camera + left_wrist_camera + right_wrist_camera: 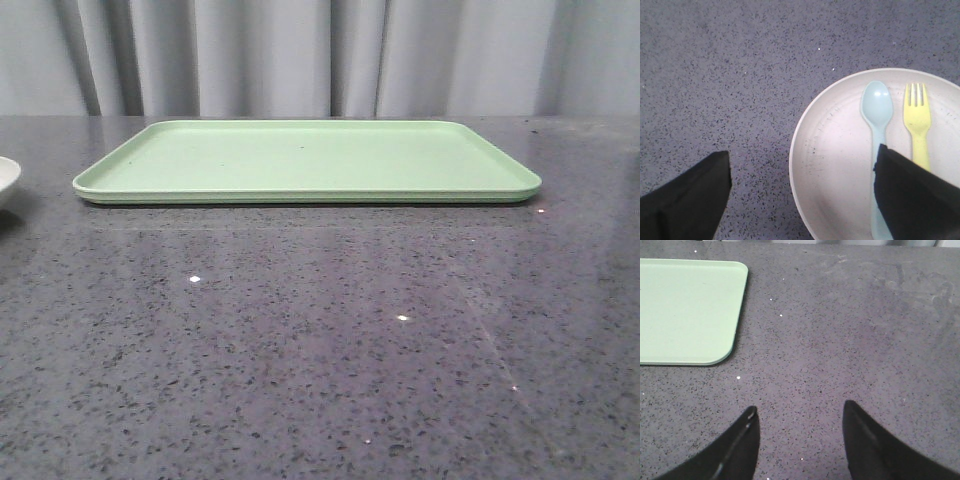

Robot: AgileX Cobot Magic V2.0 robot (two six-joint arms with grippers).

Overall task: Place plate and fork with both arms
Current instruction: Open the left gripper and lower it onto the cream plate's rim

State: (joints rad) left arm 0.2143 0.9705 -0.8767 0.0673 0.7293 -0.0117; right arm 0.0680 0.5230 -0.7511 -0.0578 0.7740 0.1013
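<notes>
The left gripper (802, 192) hangs with its two black fingers (687, 200) spread wide and holding nothing; one finger hovers over the bare tabletop (730, 75), the other over the shallow round cream-white plate (835, 150), so the near rim lies between them. On that plate lie the small yellow plastic fork (916, 125) and, just beside it at its 9 o'clock, a pale blue plastic spoon (877, 115), both pointing toward 12 o'clock in the left wrist view. The right gripper (800, 440) also has its fingers apart and empty, over speckled grey stone, with a corner of the flat rectangular light-green tray (685, 310) at its 10 o'clock. The task looks to be at its very start: nothing is grasped, and the tray is bare in the front view, where only a sliver of the plate shows at 9 o'clock. Next, the left fingers likely need to drop and close on the plate's rim. The spoon so near the fork could get in the way of a clean pick, and both utensils may slide if the plate tilts.
</notes>
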